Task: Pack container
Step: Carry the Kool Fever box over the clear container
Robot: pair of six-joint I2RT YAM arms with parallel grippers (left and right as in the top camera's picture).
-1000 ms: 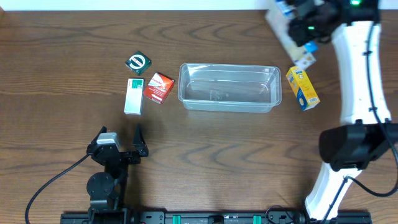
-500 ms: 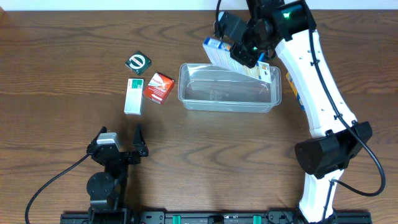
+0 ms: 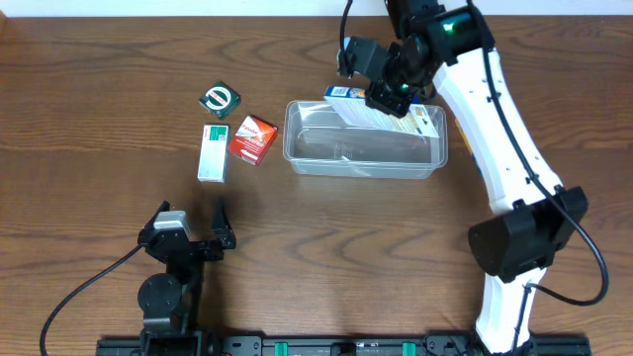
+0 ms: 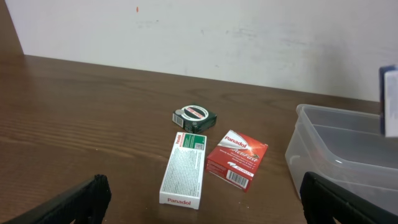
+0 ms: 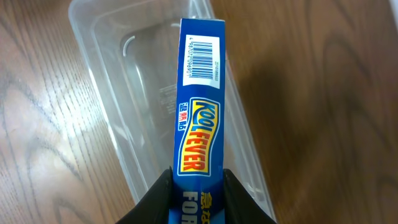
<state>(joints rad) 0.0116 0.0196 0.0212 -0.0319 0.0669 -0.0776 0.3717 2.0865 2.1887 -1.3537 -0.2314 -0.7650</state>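
Note:
The container (image 3: 364, 148) is a clear rectangular tub in the middle of the table, also in the left wrist view at the right (image 4: 348, 149). My right gripper (image 3: 388, 97) is shut on a blue and white Kool Fever box (image 3: 348, 104) and holds it tilted over the tub's back rim. In the right wrist view the box (image 5: 200, 112) sticks out from between the black fingers (image 5: 163, 193), over the container (image 5: 124, 93). Whether it touches the tub I cannot tell. My left gripper (image 3: 188, 232) stands open near the front left, with nothing in it.
Left of the tub lie a dark green box with a round logo (image 3: 220, 100), a white and green Panadol box (image 3: 213, 152) and a red Panadol box (image 3: 252, 138). The left wrist view has the same three: green (image 4: 195, 116), white (image 4: 185, 168), red (image 4: 237, 159).
My right arm has swung left from the back right corner with the blue box and brought it down over the tub's back rim. The left arm has not moved.

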